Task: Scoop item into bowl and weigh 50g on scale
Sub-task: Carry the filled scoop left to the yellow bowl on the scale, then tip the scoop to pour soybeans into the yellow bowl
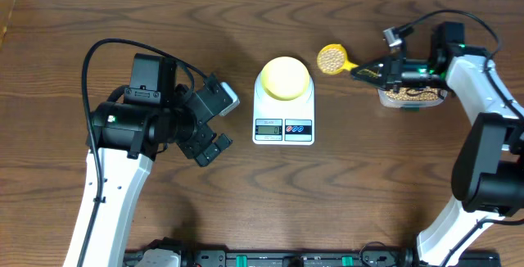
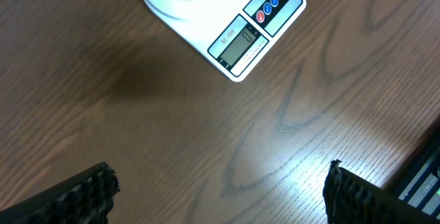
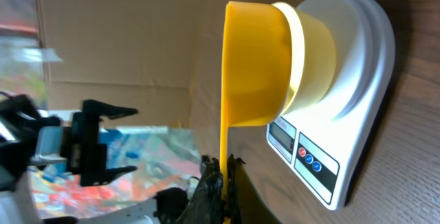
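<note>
Now, R end effector [image 1: 372, 72] is clamped shut on the handle of the bright yellow long-handled plastic scoop [image 1: 347, 65]. The cup, just ahead of its tips, is loaded w/ small round tan beans [image 1: 331, 57]. Beyond the cup, the small pale yellow round bowl [image 1: 284, 79] sits on the white digital kitchen scale [image 1: 282, 129]. Keep the cup level, centre it over the bowl, tip slowly and watch the LCD. L end effector [image 1: 218, 124] is wide open and empty.

My left arm sits folded, its hand [image 1: 227, 124] spread wide (fingers well apart). My right arm reaches inward, its hand [image 1: 372, 72] pinched shut on the scoop [image 1: 332, 58] handle.
</note>
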{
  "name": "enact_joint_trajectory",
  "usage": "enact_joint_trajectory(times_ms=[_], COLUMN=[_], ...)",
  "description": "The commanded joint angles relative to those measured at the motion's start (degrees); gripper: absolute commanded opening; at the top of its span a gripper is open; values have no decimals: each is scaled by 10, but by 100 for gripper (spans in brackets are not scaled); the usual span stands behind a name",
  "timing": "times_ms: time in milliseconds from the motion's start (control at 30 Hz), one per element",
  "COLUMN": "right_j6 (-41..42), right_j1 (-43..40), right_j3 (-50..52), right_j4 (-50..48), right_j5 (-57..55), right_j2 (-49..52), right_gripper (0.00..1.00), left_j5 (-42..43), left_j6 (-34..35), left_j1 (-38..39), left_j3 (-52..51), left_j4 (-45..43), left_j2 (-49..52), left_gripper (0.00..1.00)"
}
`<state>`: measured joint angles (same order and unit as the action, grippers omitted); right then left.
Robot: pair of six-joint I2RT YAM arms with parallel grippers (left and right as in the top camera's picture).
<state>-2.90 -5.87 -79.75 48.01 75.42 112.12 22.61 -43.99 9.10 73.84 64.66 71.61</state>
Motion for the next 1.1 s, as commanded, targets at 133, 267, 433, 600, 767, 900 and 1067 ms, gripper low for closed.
enact_joint_trajectory(times_ms=[133, 267, 433, 600, 767, 900, 1067], right_j6=[36, 32, 24, 15, 13, 5, -11], right_j1=[51, 68, 89, 106, 116, 132, 145], right_j3=[0, 0, -1, -5, -18, -27, -41], right_j4=[-37, -40, -67, -82, -82, -79, -69], right_j5=[-42, -83, -82, -85, -130, -183, -211], right_j2=[4, 4, 4, 3, -7, -20, -21], right_gripper=[1, 1, 1, 1, 1, 1, 1], left_j5=[9, 9, 9, 9, 9, 9, 9], left_j6=[-10, -10, -10, -10, -10, -10, -10], left_j1=[-2, -2, -2, -2, -2, -2, -2], left_j3=[-5, -5, -5, -5, -5, -5, -5], left_j4=[2, 2, 2, 2, 2, 2, 2], left_j2=[0, 0, 0, 0, 0, 0, 0], left_gripper=[98, 98, 98, 98, 98, 98, 98])
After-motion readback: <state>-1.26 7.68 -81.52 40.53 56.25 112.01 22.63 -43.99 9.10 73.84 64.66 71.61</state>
